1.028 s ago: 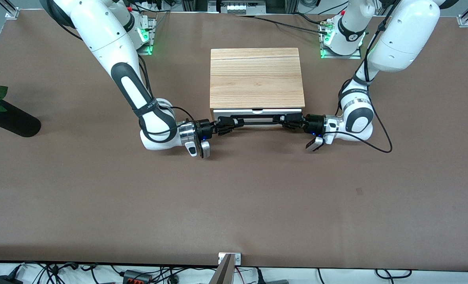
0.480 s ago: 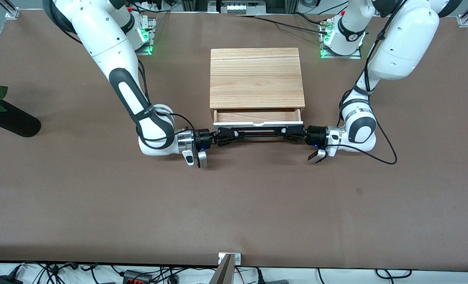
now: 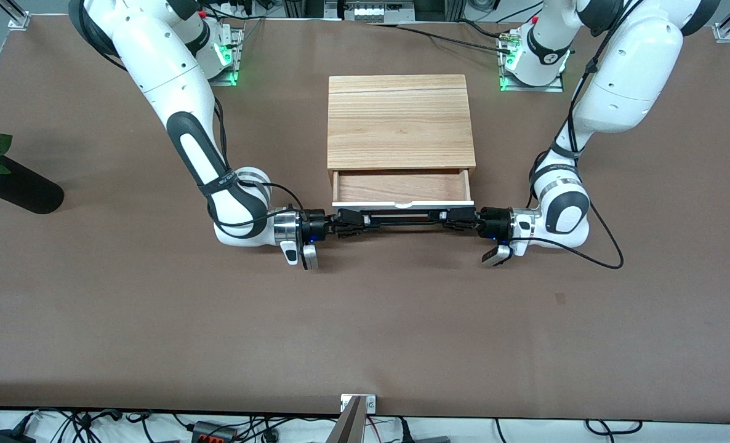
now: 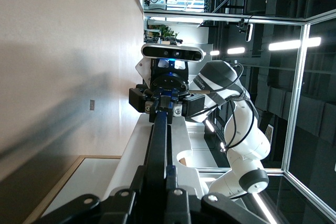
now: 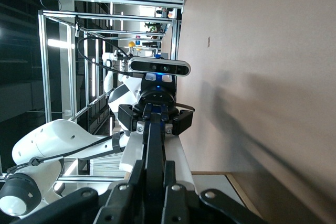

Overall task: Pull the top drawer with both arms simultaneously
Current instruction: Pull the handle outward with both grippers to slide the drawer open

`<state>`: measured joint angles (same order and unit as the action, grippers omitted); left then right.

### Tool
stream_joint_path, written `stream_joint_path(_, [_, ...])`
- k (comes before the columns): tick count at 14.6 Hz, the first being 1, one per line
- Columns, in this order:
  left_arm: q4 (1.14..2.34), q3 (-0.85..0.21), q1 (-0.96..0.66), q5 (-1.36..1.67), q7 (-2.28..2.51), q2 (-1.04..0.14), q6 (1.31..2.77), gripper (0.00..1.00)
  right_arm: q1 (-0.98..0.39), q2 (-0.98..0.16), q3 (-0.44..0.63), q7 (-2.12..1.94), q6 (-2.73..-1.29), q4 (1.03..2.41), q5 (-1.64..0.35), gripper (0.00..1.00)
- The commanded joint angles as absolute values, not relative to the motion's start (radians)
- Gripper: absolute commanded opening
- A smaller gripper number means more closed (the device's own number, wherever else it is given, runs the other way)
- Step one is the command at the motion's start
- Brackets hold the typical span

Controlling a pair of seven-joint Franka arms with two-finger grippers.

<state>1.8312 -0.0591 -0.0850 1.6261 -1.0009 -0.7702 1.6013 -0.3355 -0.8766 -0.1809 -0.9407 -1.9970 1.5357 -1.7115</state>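
We are gripping the bar handle at both ends.
Left end effector (image 3: 457, 217) and right end effector (image 3: 351, 220) are clamping the white-fronted, reddish-brown wooden top drawer's (image 3: 401, 188) long black bar handle (image 3: 402, 215).

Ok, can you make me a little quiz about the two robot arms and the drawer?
1. True or false: the top drawer is pulled partly out of the cabinet.
2. What are both end effectors clamped on?
A. the cabinet's wooden top
B. the black bar handle
C. the rose at the table's edge
3. Fill in: the left end effector grips the handle's end toward the left arm's side, and the right end effector grips the ___ end.

Key: 1 true; 2 B; 3 other (the right arm's side).
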Motion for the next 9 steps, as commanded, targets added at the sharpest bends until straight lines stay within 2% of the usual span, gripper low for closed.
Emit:
stream_joint_path(1, [1.819,-0.037,-0.087,1.612,-0.969,-0.798,1.609,0.36,-0.304,-0.861,-0.192,-0.951,-1.965,1.502,-1.763,0.13])
stream_joint_path(2, [1.819,-0.037,-0.087,1.612,-0.969,-0.802,1.609,0.87,-0.304,-0.861,-0.192,-0.951,-1.967,1.502,-1.763,0.36])
stream_joint_path(3, [1.821,-0.037,-0.086,1.612,-0.983,-0.801,1.609,1.00,-0.305,-0.861,-0.192,-0.950,-1.967,1.502,-1.763,0.65])
stream_joint_path(4, [1.822,-0.037,-0.086,1.612,-0.982,-0.802,1.608,1.00,-0.304,-0.861,-0.192,-0.946,-1.967,1.502,-1.763,0.71])
stream_joint_path(9, [1.822,-0.037,-0.086,1.612,-0.973,-0.801,1.605,1.00,-0.295,-0.859,-0.186,-0.919,-1.980,1.499,-1.764,0.74])
